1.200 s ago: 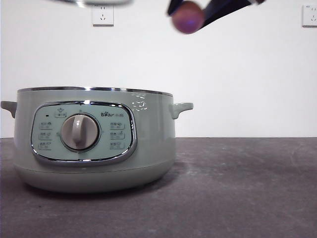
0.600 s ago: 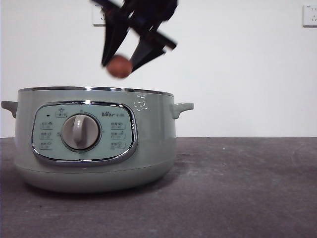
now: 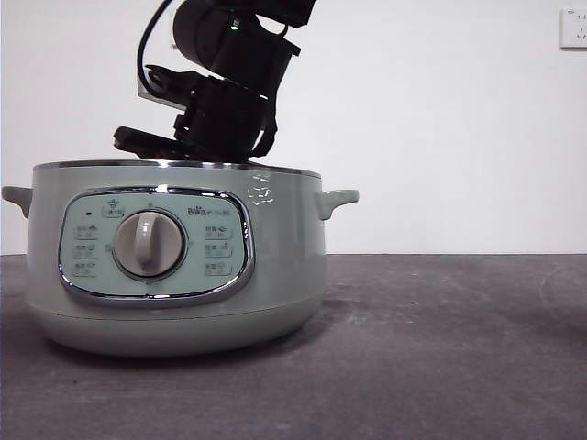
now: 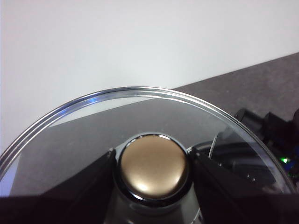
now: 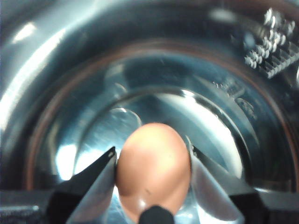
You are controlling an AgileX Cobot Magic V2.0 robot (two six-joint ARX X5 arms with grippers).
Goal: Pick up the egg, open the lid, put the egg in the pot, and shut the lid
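Egg, smooth and oval, sits clamped inside the shiny pot.

Both grippers' jaws closed, right arm lowered.

- The place reads as a bare robot test room or lab, not a lived-in kitchen.
- A single household cooker, the pot, stands alone on a dark grey matte bench.
- Behind the pot rises a plain white wall, unpainted by any decoration.
- High on that wall, well to the side of the pot, sits a white power socket.
- A black robot arm hangs directly above the pot.
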